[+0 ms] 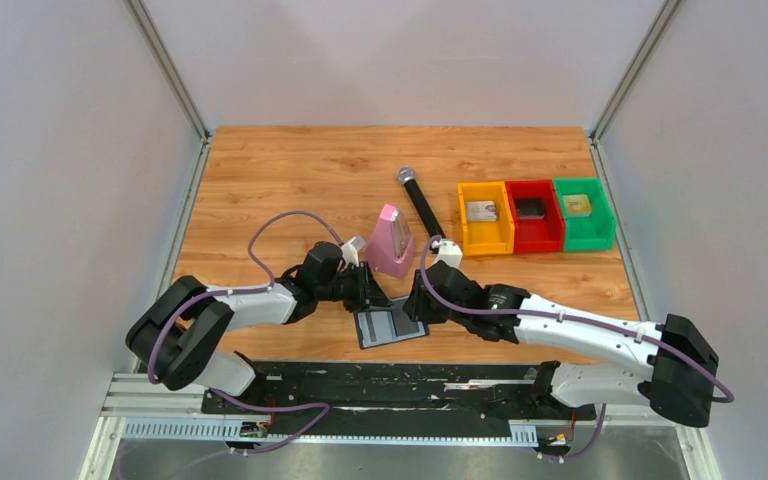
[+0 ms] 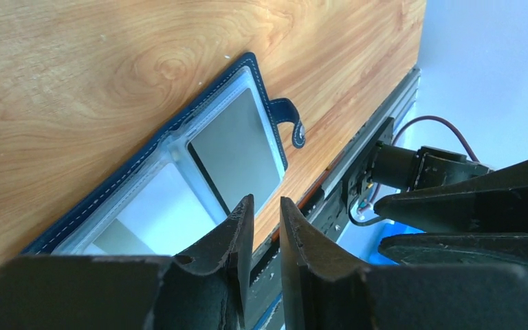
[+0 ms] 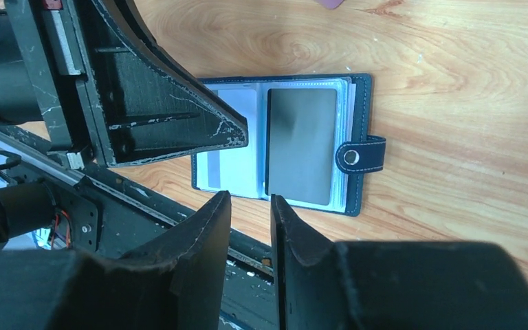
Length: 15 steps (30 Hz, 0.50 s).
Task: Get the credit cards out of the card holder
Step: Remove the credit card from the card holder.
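stage: early, by my judgement | holder (image 1: 392, 326) open flat on tabletop (image 1: 290, 170), lower centre of top view | cards (image 3: 301, 146) sit in its pockets | left tool (image 2: 265, 212), right tool (image 3: 247, 206): slightly apart, empty, just beside holder | left: pull cards

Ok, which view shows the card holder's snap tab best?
Right wrist: the snap tab lies flat, stud visible, sticking out from the open card holder. Left wrist shows the tab obliquely; in top external it is too small to tell.
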Tool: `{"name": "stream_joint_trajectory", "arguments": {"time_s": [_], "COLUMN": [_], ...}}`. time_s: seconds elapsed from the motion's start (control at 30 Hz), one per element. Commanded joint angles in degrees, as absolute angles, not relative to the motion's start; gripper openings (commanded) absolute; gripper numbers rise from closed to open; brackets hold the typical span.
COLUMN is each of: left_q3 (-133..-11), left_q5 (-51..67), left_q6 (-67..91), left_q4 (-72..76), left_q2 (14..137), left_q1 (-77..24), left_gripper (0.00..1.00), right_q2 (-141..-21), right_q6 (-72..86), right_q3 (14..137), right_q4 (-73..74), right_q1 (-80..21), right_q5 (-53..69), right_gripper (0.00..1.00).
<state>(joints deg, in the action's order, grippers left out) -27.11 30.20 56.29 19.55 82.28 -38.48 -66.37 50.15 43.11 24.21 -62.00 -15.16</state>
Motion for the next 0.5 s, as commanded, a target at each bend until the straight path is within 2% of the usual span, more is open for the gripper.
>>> {"name": "stream_joint_trajectory", "arguments": {"time_s": [0.0,0.47], "left_q3": [-27.15,-26.63], "left_q5": [27.37,24.8], "left_q6": [55.18,54.05], "left_q4": [18.79,17.72], "left_q2": [80.44,81.58], "left_q1": [-38.67,-38.67], "left_gripper": [0.28,0.32], "right_q2": [-69.02,-77.28], "right_q6": [46.75,43.78], "right_q3": [43.04,38.9], "right_q4": [19.1,9.92], "right_q1": [-60.07,-52.37], "right_q5": [-11.85,-2.91], "right_gripper": [0.29,0.27]}}
